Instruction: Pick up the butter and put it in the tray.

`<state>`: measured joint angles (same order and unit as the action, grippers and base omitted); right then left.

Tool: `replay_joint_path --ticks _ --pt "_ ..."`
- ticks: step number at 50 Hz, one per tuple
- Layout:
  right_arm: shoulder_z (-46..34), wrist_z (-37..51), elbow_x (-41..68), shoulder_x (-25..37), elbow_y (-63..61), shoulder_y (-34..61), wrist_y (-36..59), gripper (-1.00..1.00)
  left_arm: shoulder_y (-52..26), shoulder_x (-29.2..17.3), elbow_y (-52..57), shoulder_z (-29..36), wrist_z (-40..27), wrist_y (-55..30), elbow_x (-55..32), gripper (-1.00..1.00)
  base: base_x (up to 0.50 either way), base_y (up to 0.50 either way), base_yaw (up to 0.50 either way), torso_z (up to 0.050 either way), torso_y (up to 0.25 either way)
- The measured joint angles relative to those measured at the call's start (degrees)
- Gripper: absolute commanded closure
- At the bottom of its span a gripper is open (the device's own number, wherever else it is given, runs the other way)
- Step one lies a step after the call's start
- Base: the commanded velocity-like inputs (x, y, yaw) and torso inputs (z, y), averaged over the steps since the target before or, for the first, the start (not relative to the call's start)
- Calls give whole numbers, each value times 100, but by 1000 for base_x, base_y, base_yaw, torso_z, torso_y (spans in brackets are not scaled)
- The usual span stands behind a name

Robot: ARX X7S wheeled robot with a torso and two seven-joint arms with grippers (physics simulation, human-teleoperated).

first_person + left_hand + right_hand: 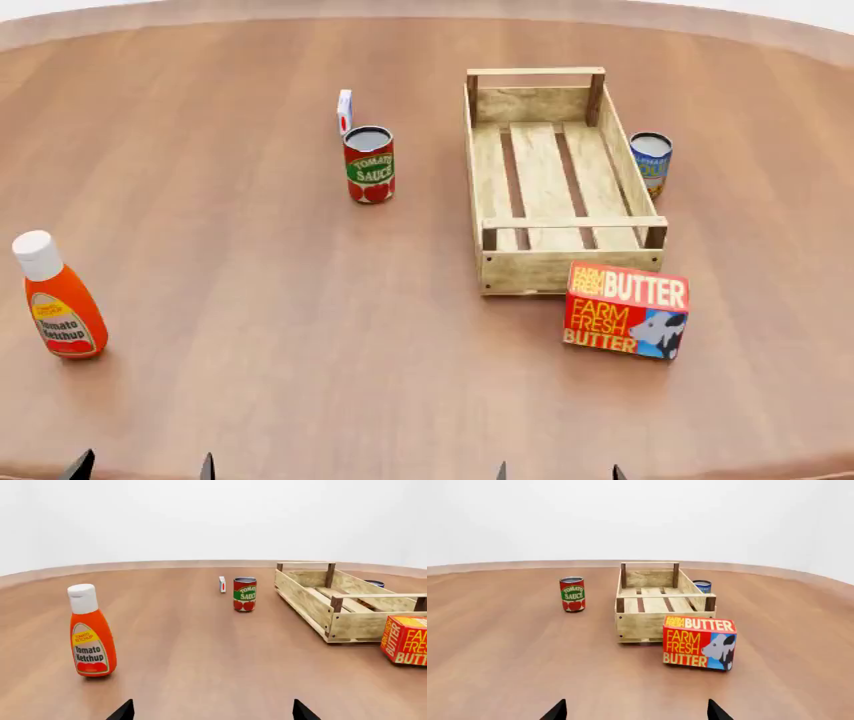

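Observation:
The butter (pixel 626 310), a red-orange carton with a cow picture, stands on the table just in front of the near right corner of the tray (pixel 497 258). It also shows in the right wrist view (pixel 699 642) and partly in the left wrist view (pixel 405 640). The tray, a long light-wood slatted crate, holds nothing and shows in both wrist views (pixel 634 625) (pixel 301 598). My left gripper (pixel 140 467) and right gripper (pixel 558 470) are open and empty at the table's near edge. Only their fingertips (pixel 123 711) (pixel 714 711) show. The butter lies ahead of the right gripper.
A tomato ketchup bottle (pixel 58 297) stands at the near left. A tomato sauce can (pixel 370 165) and a small white-and-red carton (pixel 344 110) stand left of the tray. A blue can (pixel 650 162) stands at the tray's right side.

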<state>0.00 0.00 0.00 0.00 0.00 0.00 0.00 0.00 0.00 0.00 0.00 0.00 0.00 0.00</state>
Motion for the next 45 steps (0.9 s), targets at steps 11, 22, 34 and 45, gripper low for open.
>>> replay_joint_path --ticks 11,22,34,45 --pt "-212 130 -6 138 -108 -23 73 -100 -12 -129 -73 153 -152 -8 -76 -100 0 0 0 0 0" --pt "-393 236 81 275 -198 -24 184 -100 -46 -271 -180 305 -333 26 -134 -100 32 -364 0 0 0" --pt "-488 353 199 397 -261 -19 306 -100 -95 -368 -303 447 -514 74 -162 -100 73 -500 0 0 0" --pt "-474 457 448 474 -473 73 654 -100 -186 -433 -53 535 -601 -435 -326 -100 14 -83 0 0 0"
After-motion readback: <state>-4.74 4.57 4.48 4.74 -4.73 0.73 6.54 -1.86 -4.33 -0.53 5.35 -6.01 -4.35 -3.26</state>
